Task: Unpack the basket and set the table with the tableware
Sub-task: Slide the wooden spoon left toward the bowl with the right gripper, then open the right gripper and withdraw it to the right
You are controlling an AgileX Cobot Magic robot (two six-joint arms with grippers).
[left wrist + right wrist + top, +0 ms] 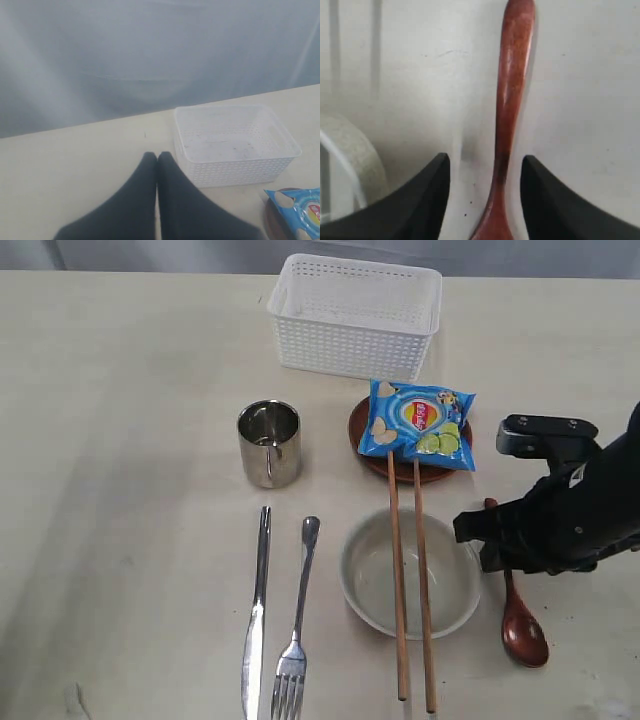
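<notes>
Since the spoon (524,632) lies flat on the surface (130,540) at the exterior frame's lower right, just beside the bowl (358,585), its handle runs lengthwise between the right gripper's (485,158) parted jaws, which clasp nothing. The left gripper (156,156), closed and empty, points toward the basket (235,172).

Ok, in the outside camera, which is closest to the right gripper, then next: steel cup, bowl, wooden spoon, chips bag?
From the right gripper:
1. Wooden spoon, between its open jaws.
2. Bowl, just left of it.
3. Chips bag, farther back on the brown plate.
4. Steel cup, far left.
</notes>
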